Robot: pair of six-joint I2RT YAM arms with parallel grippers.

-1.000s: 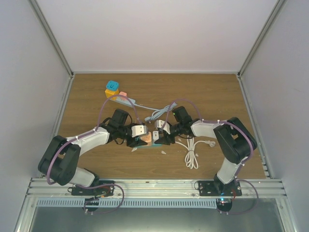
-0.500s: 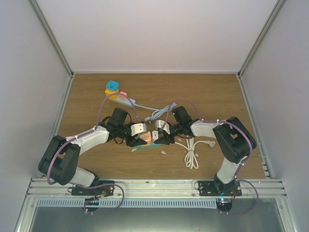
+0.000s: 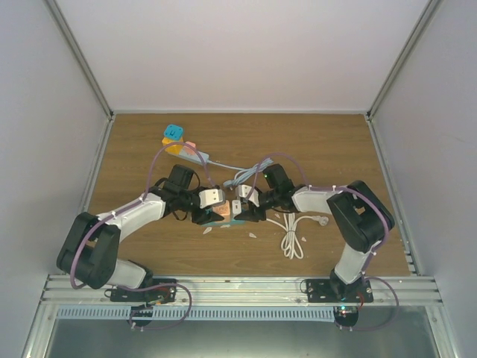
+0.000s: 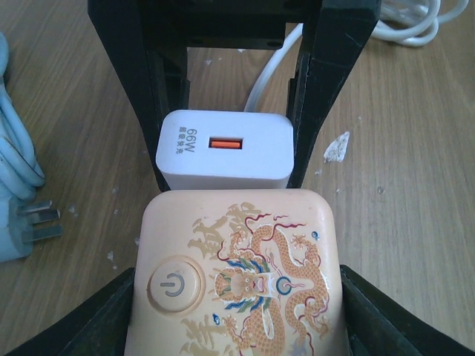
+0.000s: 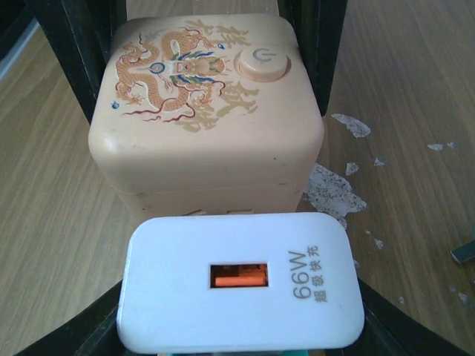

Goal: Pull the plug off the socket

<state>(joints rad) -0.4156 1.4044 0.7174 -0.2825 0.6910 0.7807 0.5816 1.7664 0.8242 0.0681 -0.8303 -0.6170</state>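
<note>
Near the middle of the brown wooden table (image 3: 335, 142), the left gripper (image 3: 215, 216) was clenched on the plug (image 4: 237, 274), a peach-coloured plastic cube printed with a dragon and carrying a round power button. Its black fingers (image 4: 74, 326) pressed against the cube's two opposite sides. Facing it, the right gripper (image 3: 244, 212) was clamped across a white rectangular 66W charger block with an orange USB port, held by its narrow ends. The plug sat beside the charger on the socket, a teal power strip, with no pins or gap visible, so it looked fully seated. The step in hand appeared to be the pull itself, with both grasps set and nothing yet parted. The next move would call for the right arm to hold the charger and strip steady while the left drew the cube straight up along the line of its pins, without twisting, so that neither smooth plastic body slid out between the fingers.
</note>
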